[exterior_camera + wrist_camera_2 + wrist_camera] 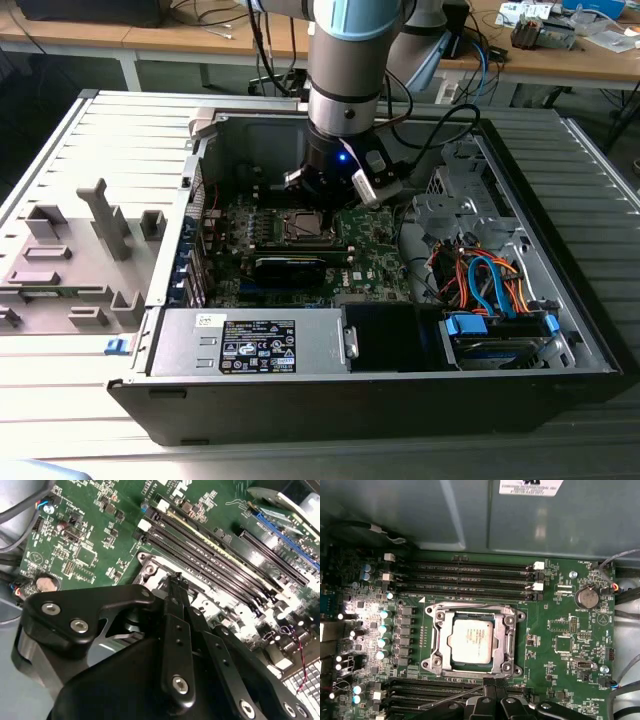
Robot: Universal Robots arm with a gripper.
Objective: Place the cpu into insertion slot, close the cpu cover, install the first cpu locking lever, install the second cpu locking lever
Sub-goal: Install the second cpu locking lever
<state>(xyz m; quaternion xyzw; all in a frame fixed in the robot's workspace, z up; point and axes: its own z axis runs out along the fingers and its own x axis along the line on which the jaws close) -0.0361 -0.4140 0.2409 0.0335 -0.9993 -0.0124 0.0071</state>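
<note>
In the second wrist view, the black gripper (175,587) covers most of the insertion slot (150,572). In the first wrist view, the picture's edge cuts off the gripper (494,684) body. In the exterior view, the arm (350,90) hides the motherboard's far part, and the cpu (303,228) is small but can be made out.

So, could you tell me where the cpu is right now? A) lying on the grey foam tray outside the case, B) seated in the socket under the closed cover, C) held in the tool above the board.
B: in the first wrist view the cpu lies flat in the socket, framed by the cover.
</note>
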